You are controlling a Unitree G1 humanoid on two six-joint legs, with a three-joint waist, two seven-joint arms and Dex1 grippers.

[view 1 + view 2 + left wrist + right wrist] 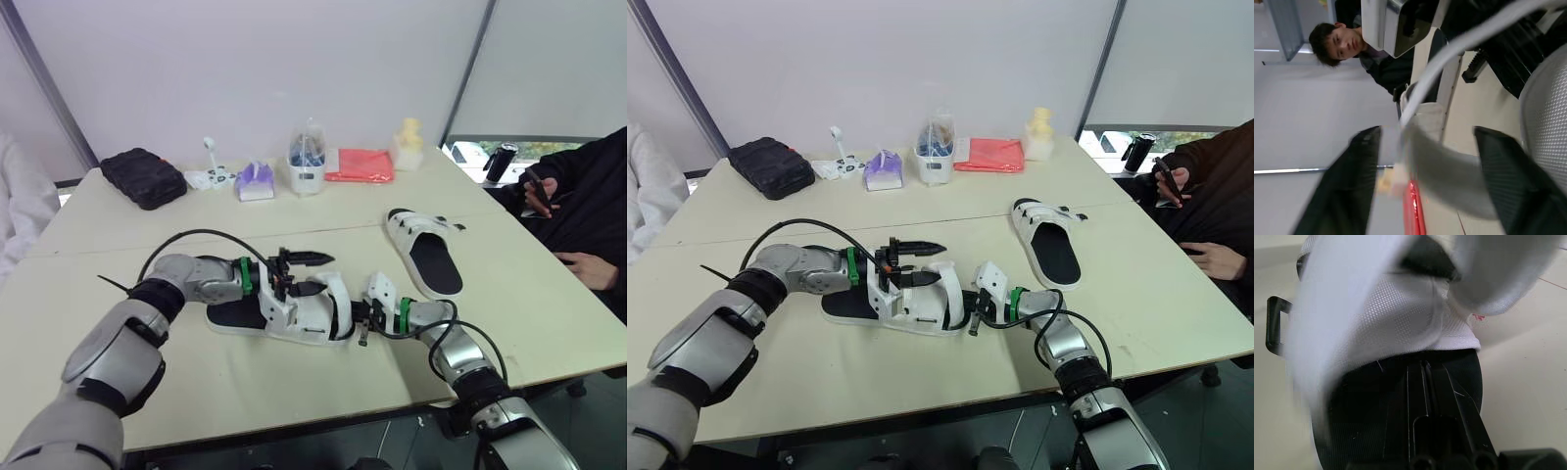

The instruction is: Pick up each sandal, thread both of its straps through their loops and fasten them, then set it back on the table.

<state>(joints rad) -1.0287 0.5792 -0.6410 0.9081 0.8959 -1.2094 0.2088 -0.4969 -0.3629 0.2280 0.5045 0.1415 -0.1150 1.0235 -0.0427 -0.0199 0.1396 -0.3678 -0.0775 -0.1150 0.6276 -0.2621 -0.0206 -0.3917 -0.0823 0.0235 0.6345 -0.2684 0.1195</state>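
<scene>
Straddling a strap [1440, 169] of the near sandal [235, 315], well back from the 6 o'clock edge of the table [118, 255], with fingers [306, 258] spread wide and pinching nothing, the left gripper [326, 273] could miss the floppy strap as it closes. The right gripper [362, 321] sits at that sandal's 3 o'clock end, hold impossible to tell; if loose, the sandal may skid.

Head stereo pair overlooks the table [245, 382]; wrist cameras hug the sandal [294, 318].
</scene>
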